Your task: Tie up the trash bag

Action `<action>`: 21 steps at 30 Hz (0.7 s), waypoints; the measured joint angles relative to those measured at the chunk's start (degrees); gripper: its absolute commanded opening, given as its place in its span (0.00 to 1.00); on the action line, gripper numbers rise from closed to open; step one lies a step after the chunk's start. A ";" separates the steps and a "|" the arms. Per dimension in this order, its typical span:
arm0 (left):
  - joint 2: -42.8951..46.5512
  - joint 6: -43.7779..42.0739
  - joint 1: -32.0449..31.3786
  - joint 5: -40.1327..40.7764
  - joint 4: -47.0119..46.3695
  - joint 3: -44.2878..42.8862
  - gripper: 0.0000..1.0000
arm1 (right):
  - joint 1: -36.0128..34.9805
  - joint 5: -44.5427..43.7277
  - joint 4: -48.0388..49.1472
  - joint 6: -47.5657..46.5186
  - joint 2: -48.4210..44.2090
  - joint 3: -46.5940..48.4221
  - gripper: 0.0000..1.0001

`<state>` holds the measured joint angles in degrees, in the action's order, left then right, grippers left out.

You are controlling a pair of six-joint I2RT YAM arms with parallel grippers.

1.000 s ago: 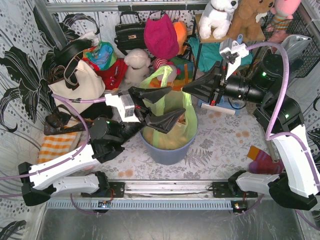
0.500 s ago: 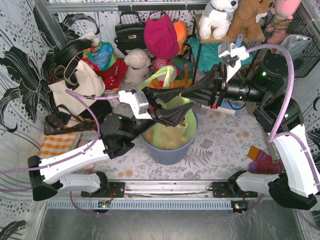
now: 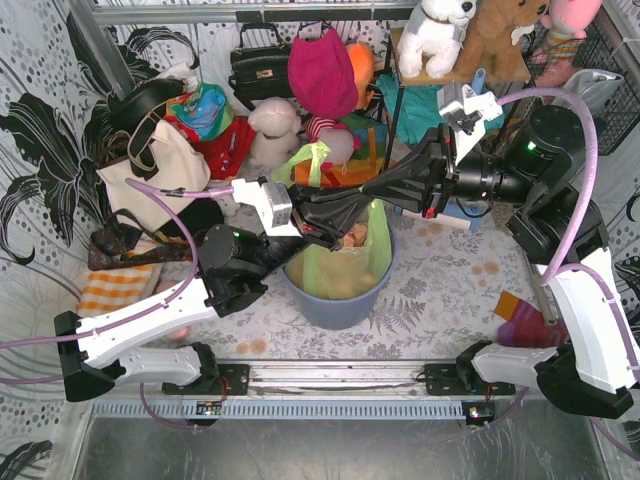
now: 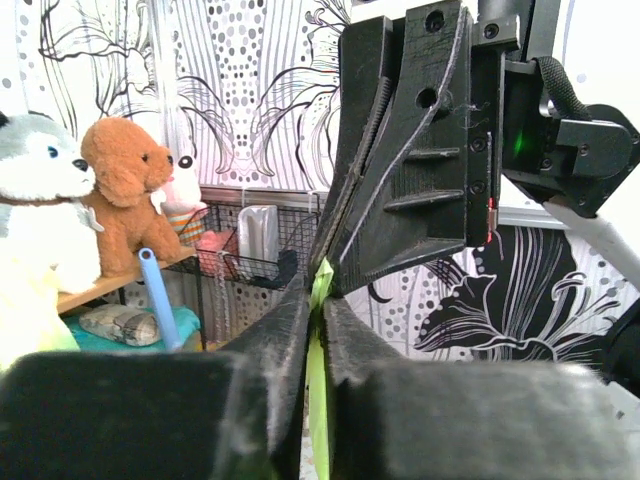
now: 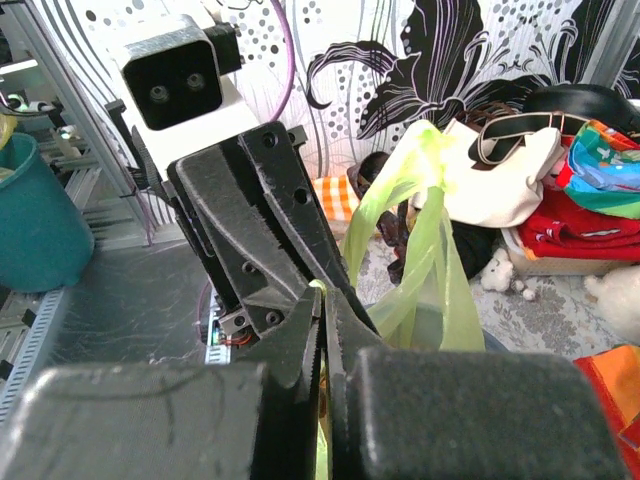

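Observation:
The lime-green trash bag sits in a round blue bin, with brown paper showing through it. One loose handle sticks up at the back. Above the bin, my left gripper and right gripper meet tip to tip. In the left wrist view my left gripper is shut on a thin green strip of the bag. The right gripper's fingers stand just beyond it. In the right wrist view my right gripper is shut on green plastic too, and the bag's handles rise behind it.
A cream tote bag, a black handbag, clothes and plush toys crowd the back. An orange striped cloth lies at the left and a coloured sock at the right. A wire basket stands at the far right.
My left gripper has swung right over the bin up to the right gripper and closed from wide open onto the green strip. The right gripper stayed shut and barely shifted.

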<state>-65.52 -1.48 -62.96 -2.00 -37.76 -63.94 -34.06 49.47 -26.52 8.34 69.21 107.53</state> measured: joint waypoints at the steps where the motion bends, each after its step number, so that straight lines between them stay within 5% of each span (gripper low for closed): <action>1: 0.00 0.00 0.00 0.02 0.00 0.00 0.04 | 0.00 0.26 0.02 -0.02 0.04 0.15 0.00; 3: 0.00 0.11 0.04 0.13 -0.02 0.00 0.00 | 0.00 0.33 0.02 -0.02 0.11 0.46 0.02; 6: 0.02 0.13 0.04 0.07 -0.04 -0.02 0.00 | 0.00 0.35 0.07 -0.02 0.24 0.87 0.35; 8: 0.02 0.13 0.04 -0.17 0.11 -0.02 0.00 | -0.02 -0.50 0.59 0.33 0.26 1.05 0.44; 21: 2.60 -0.48 0.04 -3.19 0.55 1.53 0.00 | 0.00 -4.24 6.56 3.26 7.06 5.97 0.60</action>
<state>-62.92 -1.96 -62.92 -5.19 -37.21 -62.41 -34.06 45.23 -19.97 11.60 76.27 113.49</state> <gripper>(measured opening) 0.009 0.560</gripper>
